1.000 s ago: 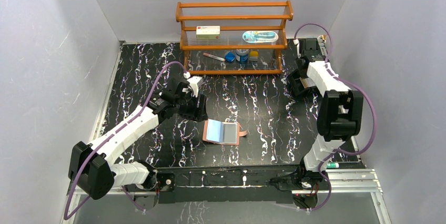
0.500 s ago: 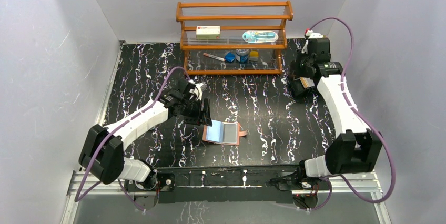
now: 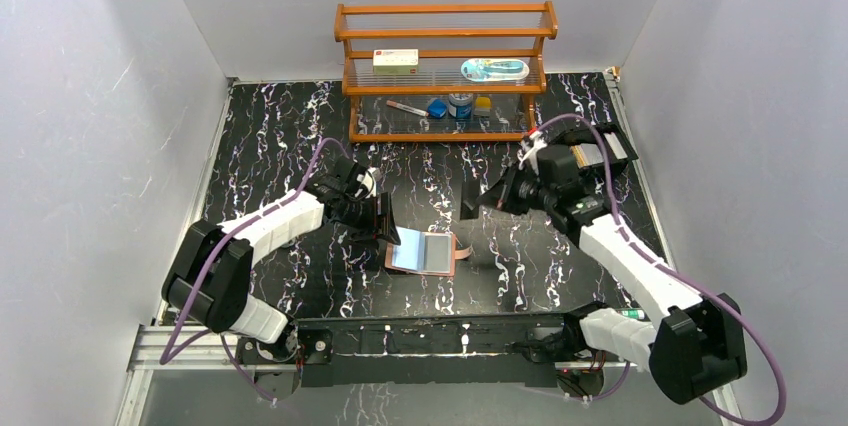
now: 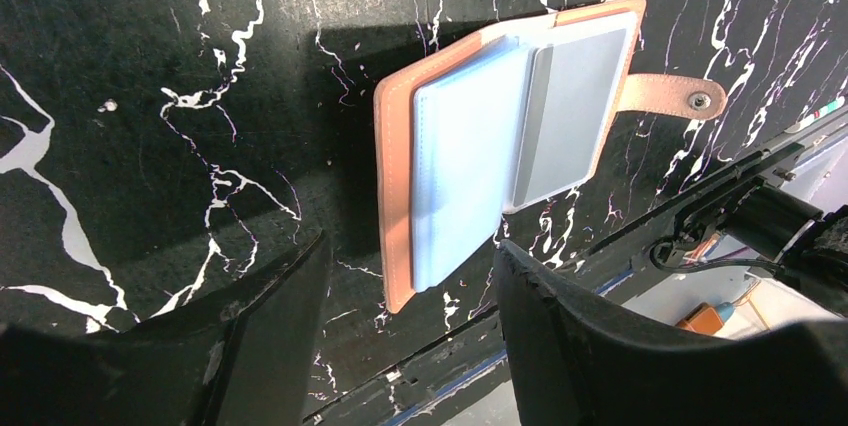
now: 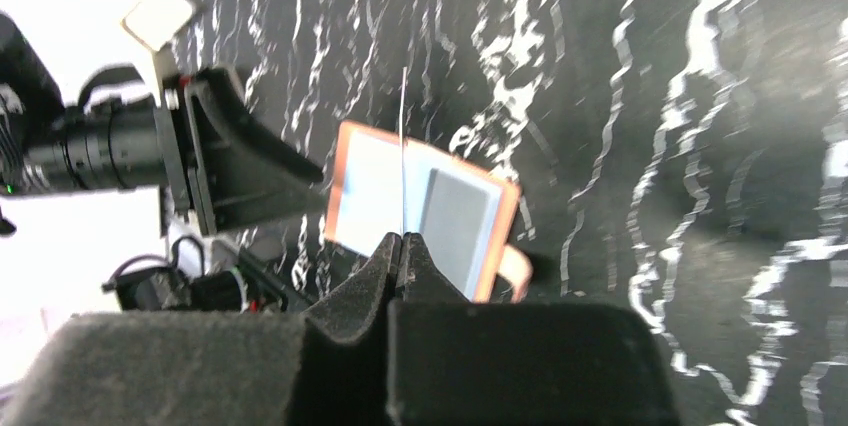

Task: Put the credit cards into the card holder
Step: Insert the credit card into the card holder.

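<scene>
Left end effector [image 3: 386, 220], spread and gripping nothing, hovers at the near-left edge of the open card holder [image 3: 428, 252], which lies flat on the desk [image 3: 280, 146]. Farther off, the right end effector [image 5: 402, 244] is clenched on a credit card [image 5: 402, 126] held edge-on, with the holder ahead and below.

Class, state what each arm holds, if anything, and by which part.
Right fingers pinch a credit card by its near edge. Left fingers, open by the card holder, hold nothing.

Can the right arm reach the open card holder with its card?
Likely yes: the card holder lies open, sleeves up, nothing between it and the right tool; the left tool sits at its left edge.
</scene>
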